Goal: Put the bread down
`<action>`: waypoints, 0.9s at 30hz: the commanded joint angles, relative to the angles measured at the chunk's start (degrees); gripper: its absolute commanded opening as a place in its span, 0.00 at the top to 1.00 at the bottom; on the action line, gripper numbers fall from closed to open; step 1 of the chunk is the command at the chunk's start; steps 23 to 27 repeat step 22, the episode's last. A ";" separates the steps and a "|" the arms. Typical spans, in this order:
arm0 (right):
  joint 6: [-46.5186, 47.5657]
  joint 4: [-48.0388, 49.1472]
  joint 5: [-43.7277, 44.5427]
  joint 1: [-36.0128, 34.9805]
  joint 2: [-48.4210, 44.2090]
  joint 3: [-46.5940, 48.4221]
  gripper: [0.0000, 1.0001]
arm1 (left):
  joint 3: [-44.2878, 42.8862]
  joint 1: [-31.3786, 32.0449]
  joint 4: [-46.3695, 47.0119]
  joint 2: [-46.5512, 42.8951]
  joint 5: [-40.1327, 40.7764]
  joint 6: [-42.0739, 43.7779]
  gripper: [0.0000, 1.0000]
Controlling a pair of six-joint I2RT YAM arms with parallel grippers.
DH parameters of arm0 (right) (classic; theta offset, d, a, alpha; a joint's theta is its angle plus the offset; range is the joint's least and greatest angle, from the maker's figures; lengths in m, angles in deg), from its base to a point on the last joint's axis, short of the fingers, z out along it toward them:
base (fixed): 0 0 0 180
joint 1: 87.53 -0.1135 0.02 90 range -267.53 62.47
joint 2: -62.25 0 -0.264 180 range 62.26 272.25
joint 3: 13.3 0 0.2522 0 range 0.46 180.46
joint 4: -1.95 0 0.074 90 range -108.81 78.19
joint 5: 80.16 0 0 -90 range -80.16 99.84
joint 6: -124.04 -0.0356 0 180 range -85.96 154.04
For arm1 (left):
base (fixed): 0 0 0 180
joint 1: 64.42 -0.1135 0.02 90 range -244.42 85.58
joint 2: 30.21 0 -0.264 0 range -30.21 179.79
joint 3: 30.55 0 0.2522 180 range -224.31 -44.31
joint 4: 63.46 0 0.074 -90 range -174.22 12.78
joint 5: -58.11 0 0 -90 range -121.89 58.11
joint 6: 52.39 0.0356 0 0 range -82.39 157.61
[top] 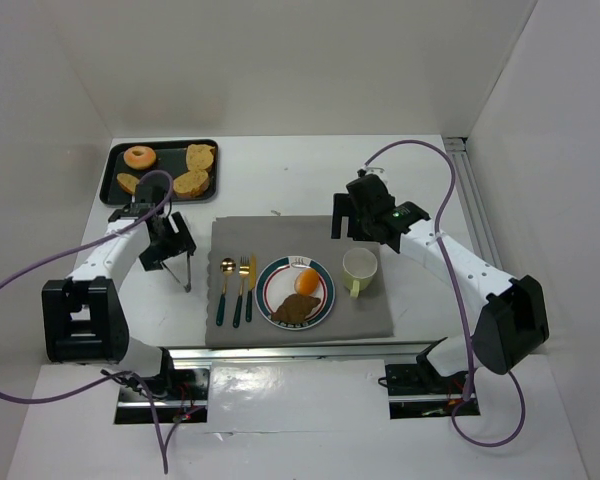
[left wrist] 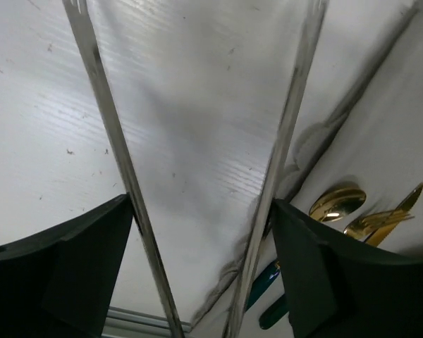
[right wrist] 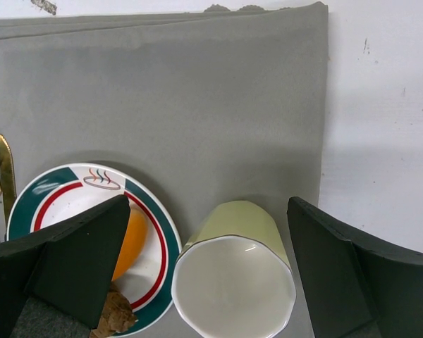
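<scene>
Food lies on the round plate (top: 326, 290) with the green and red rim: a rounded orange piece (top: 305, 282) and, nearer the arms, a lumpy dark brown piece (top: 295, 309). In the right wrist view the orange piece (right wrist: 130, 239) and the brown one (right wrist: 116, 313) peek past the left finger. My left gripper (top: 170, 245) hovers over the white table left of the mat, opening around metal tongs (left wrist: 120, 155) whose two arms spread wide with nothing between them. My right gripper (right wrist: 209, 204) is open above the mat, behind the cup, and holds nothing.
A black tray (top: 116, 160) at the back left holds a ring doughnut (top: 139, 156) and several bread slices. A grey mat (top: 300, 240) carries the plate, a pale green cup (top: 360, 268) to its right, and a spoon, fork and knife (top: 237, 290) to its left.
</scene>
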 commanded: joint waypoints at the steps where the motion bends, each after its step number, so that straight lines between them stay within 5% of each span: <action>1: 0.18 1.29 -0.13 0.35 -1.19 -0.23 0.00 | -1.96 -1.32 0.83 1.41 2.36 -2.72 0.07; 9: -0.52 -0.27 2.68 0.88 -1.19 0.81 0.00 | -9.50 -1.33 -4.00 -2.01 3.43 -2.19 0.01; 17: -2.54 -2.13 8.57 1.50 -1.19 1.52 0.00 | -13.65 3.76 -1.65 -12.73 -7.21 1.76 0.01; 27: -3.94 -2.66 8.05 2.63 -0.67 1.52 0.00 | -17.17 7.38 -4.01 -12.74 -8.53 2.90 0.01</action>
